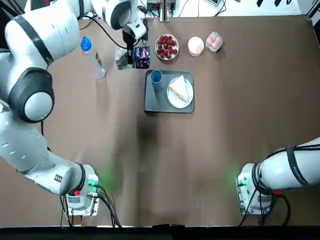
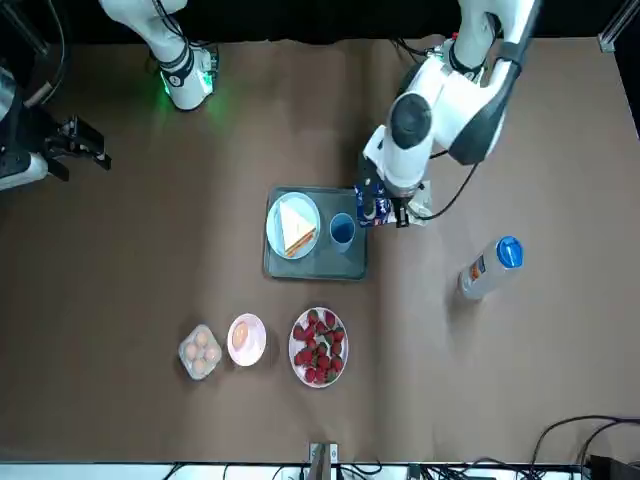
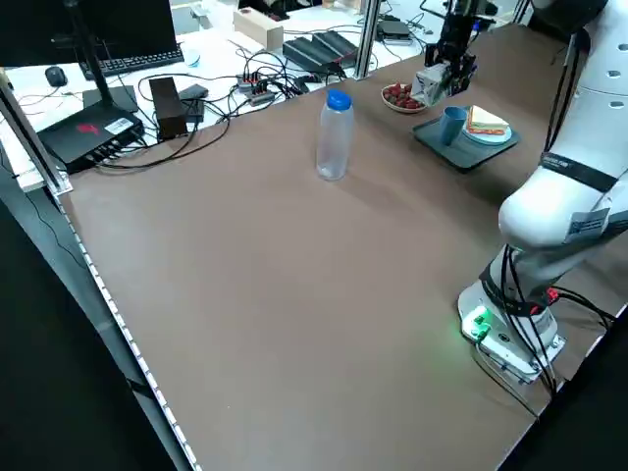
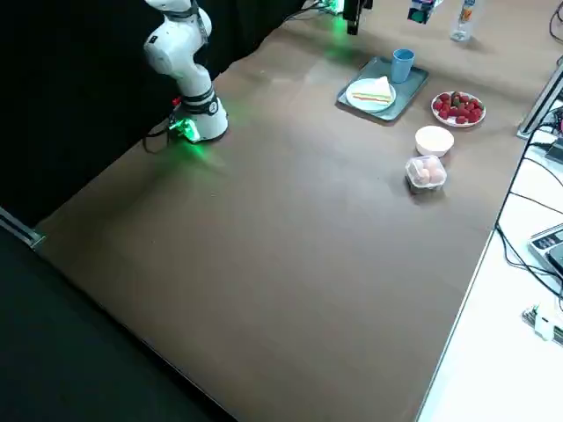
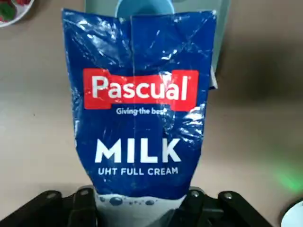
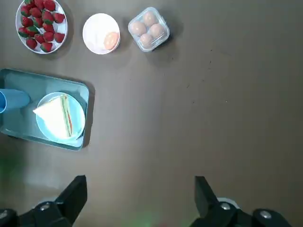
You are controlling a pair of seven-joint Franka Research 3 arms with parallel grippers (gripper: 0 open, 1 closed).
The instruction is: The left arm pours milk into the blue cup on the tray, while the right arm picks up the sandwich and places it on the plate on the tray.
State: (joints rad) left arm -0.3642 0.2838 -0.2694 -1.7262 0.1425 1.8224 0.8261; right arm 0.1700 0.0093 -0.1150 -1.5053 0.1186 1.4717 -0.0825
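The milk [image 1: 141, 56] is a blue and white carton held off the table, just beyond the tray's far left corner. My left gripper [image 1: 131, 53] is shut on the carton's lower end [image 5: 137, 142]. The blue cup [image 1: 156, 77] stands upright in the far left corner of the grey-blue tray [image 1: 152, 106]. Beside the cup, the sandwich [image 1: 180, 89] lies on the white plate [image 1: 171, 99] on the tray. My right gripper [image 6: 140, 198] hangs open and holds nothing, high over the table's right side, away from the tray [image 6: 28, 137].
A clear bottle with a blue cap [image 1: 93, 59] stands left of the carton. Behind the tray sit a dish of strawberries [image 1: 167, 46], a small white dish [image 1: 196, 45] and a clear box of eggs [image 1: 214, 41]. Cables and electronics lie past the far edge.
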